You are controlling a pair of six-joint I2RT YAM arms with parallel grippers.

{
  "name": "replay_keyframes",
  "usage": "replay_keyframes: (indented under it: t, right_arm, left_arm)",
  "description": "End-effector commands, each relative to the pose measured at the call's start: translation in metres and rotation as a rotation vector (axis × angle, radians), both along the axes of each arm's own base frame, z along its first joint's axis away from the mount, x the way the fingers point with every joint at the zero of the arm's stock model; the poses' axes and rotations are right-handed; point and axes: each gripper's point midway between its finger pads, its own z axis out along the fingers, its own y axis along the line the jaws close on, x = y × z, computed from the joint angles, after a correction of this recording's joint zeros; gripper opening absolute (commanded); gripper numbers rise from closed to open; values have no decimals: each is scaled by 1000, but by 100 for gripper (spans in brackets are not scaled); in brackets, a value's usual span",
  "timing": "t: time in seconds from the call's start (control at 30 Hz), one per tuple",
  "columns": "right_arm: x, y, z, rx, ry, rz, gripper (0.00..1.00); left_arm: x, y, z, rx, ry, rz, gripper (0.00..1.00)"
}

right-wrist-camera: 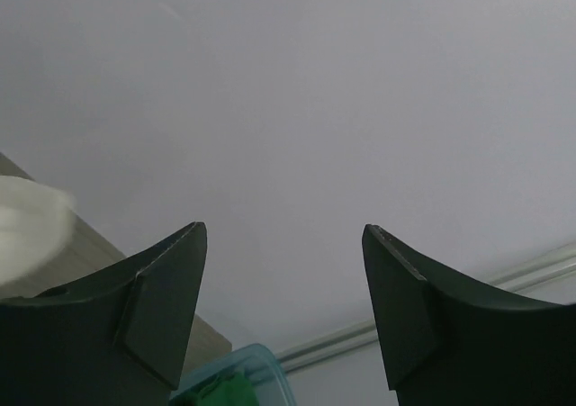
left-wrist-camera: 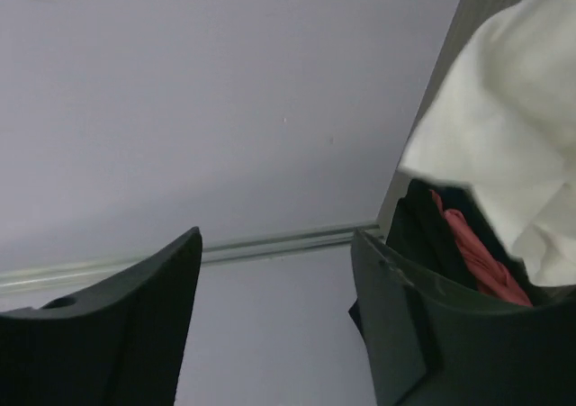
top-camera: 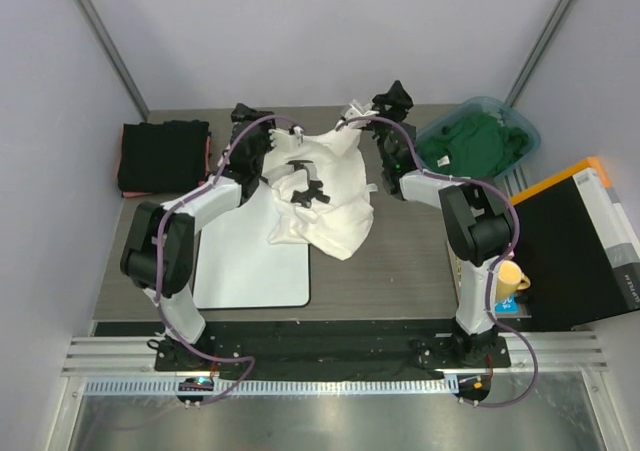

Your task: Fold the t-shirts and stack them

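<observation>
Both arms reach to the far side of the table [top-camera: 400, 261], one at each far corner of the white t-shirt [top-camera: 320, 186].

Left gripper [left-wrist-camera: 277, 244]: jaws spread, nothing between them, aimed at the back wall [left-wrist-camera: 180, 91]. The white cloth hangs just beside the right-hand finger and is not pinched.

Right gripper [right-wrist-camera: 283, 235]: jaws also spread and empty. Only a corner of the white cloth shows at the left edge of that view.

The white t-shirt lies bunched and creased mid-table. Its near-left part drapes over the flat board [top-camera: 250, 266] and the rest is on bare table. I judge it is laid there to be folded on the board, but it is not yet flat or squared.

Stack: folded black t-shirts [top-camera: 163, 156] sit at the far left, right by the board's far-left corner. A pinkish-red t-shirt [left-wrist-camera: 477, 257] shows among them. I judge this is where finished shirts go.

Containers: 1 teal bin [top-camera: 522, 121] at far right, just beside my right arm. It holds 1 green t-shirt [top-camera: 475, 143], crumpled and unfolded, likely waiting its turn.
</observation>
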Motion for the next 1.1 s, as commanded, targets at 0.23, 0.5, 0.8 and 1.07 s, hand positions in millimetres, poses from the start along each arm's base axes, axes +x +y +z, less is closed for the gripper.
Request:
replay_keyframes:
  t: [0.23,0.5,0.8,1.07]
  right_arm:
    - [-47,-53,-27,299,697,26,18]
    - [-24,-40,-76,406,822,93,1]
    - [62,-35,-99,472,781,68,1]
    - [106,-64,-135,470,737,-89,1]
  left_arm:
    - [-29,12,95,-245,-200,44,79]
    - [-30,-7,79,-237,-164,23,78]
    - [-19,-15,70,-231,-136,35,76]
    - [-10,-17,53,-210,-95,46,75]
